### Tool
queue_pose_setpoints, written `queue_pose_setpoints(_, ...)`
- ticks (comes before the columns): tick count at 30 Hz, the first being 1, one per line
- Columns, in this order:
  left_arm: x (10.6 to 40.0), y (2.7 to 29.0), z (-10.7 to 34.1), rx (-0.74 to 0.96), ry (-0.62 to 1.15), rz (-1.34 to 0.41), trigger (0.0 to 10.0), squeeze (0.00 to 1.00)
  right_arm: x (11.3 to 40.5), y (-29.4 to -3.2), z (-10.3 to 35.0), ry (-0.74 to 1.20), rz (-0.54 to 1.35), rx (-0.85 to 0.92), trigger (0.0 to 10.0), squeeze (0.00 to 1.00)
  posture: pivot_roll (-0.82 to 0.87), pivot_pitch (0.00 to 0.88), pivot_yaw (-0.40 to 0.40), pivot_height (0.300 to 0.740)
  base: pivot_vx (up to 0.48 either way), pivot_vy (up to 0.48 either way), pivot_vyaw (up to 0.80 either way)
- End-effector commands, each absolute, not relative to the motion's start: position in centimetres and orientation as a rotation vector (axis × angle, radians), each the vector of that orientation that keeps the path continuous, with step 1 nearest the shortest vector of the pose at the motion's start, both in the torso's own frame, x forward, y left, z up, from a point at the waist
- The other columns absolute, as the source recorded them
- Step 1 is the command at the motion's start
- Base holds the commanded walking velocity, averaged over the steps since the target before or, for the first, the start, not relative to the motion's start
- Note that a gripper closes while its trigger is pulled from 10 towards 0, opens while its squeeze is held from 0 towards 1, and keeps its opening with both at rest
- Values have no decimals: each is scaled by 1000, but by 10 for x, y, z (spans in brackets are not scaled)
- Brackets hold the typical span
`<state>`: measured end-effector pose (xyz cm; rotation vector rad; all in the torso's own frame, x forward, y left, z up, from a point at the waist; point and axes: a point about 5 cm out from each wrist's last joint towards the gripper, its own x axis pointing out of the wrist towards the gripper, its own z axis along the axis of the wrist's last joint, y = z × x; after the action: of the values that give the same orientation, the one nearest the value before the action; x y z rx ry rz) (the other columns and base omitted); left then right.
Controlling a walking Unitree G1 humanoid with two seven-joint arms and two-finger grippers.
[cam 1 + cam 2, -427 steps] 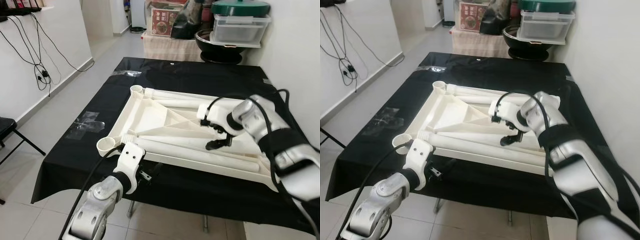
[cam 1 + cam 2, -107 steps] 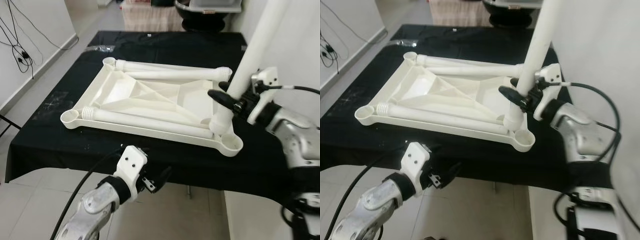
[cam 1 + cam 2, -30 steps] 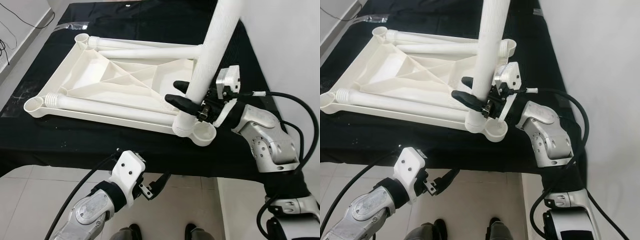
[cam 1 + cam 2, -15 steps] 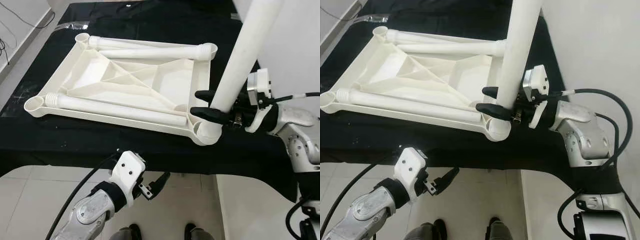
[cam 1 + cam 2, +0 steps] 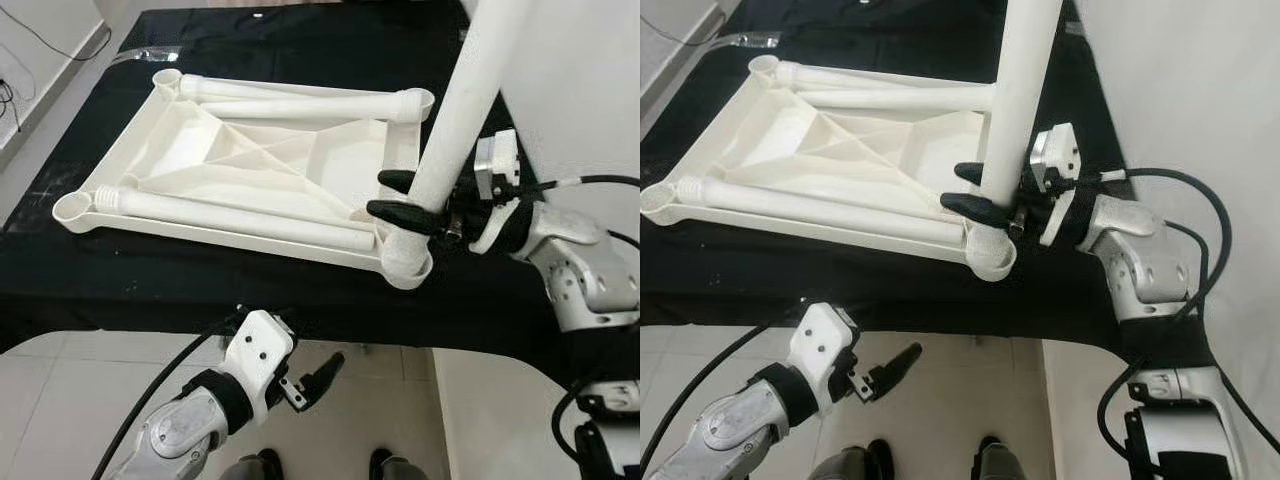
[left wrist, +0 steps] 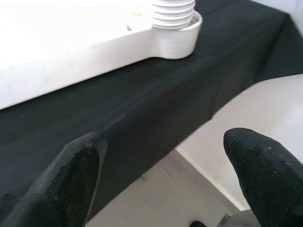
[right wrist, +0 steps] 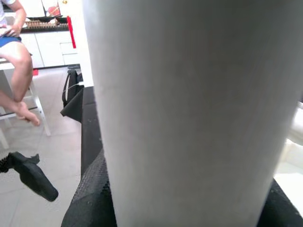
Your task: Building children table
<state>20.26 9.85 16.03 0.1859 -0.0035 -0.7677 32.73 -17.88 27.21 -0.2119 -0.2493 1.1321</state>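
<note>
The white children's table top (image 5: 190, 150) lies upside down on a black-covered table (image 5: 150, 285). Three white legs lie in it, two along the far side (image 5: 300, 105) and one along the near side (image 5: 230, 212). A fourth white leg (image 5: 460, 110) stands nearly upright with its lower end at the near right corner socket (image 5: 405, 265). My right gripper (image 5: 398, 198) is shut on this leg just above the socket, and the leg (image 7: 189, 109) is pale and close in the right wrist view. My left gripper (image 5: 315, 378) hangs open below the table's front edge, its fingers (image 6: 71, 175) wide apart.
A white wall (image 5: 580, 80) runs close along the table's right side. The near left corner socket (image 6: 173, 28) is empty, with a threaded leg end beside it. Pale tiled floor (image 5: 90, 400) lies below the front edge. A person's bare legs (image 7: 19, 61) rest by a white chair.
The upright leg's lower end has moved from just left of the near right corner socket onto the socket. My right gripper moved right with it. The left arm stays low.
</note>
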Motion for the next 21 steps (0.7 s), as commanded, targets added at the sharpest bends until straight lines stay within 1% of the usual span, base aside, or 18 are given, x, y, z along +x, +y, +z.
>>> queue_pose_setpoints(1,197,98,159,194,10,-794,10000,0,330,-178,256,-172,1139,-199,10000,0,32,299,9,740,0,0,0)
queue_pose_setpoints(4,194,97,158,190,14,-801,10000,0,330,-182,258,-170,1156,-186,10000,0,33,301,11,740,0,0,0)
queue_pose_setpoints(6,191,97,158,187,17,-810,10000,0,324,-187,260,-150,1239,-181,10000,0,36,306,16,740,0,0,0)
queue_pose_setpoints(10,187,98,158,181,22,-819,10000,0,318,-191,259,-120,1309,-188,10000,0,36,309,18,740,0,0,0)
queue_pose_setpoints(21,181,99,160,175,33,-832,10000,0,322,-191,259,-118,1305,-204,10000,0,50,331,37,740,0,0,0)
